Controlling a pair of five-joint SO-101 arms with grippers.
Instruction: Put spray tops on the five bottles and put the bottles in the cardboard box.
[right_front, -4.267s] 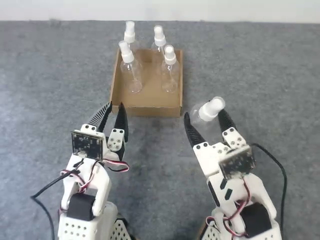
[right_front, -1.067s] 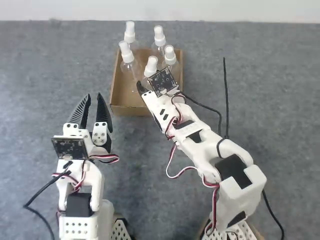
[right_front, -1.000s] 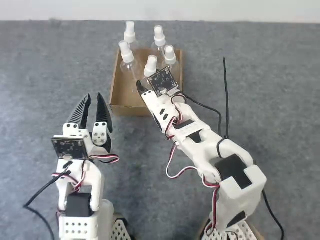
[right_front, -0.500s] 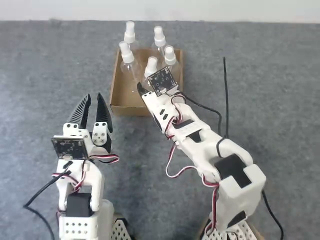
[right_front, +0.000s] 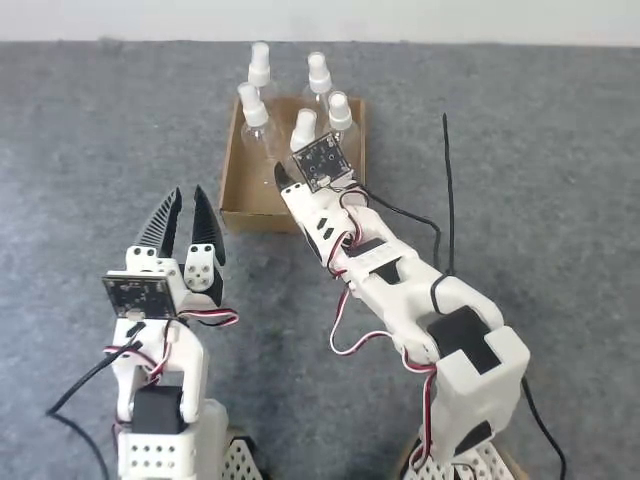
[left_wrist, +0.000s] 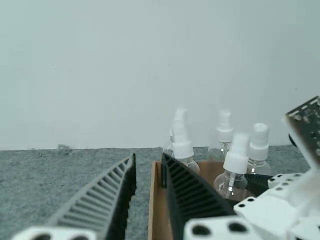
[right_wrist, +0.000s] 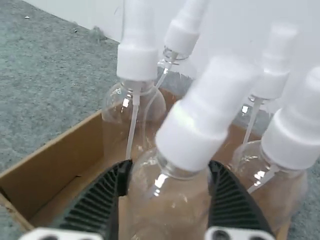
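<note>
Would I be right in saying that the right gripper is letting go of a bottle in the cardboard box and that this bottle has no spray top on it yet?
Not quite: the bottle already has a white spray top on it, as the right wrist view shows. The rest holds: the right gripper is letting go of it in the cardboard box.

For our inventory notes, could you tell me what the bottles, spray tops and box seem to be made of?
Bottles: probably clear glossy plastic, see-through with bright highlights. Spray tops: opaque white plastic, apparently smooth. Box: brown matte cardboard, raw cut edges.
</note>
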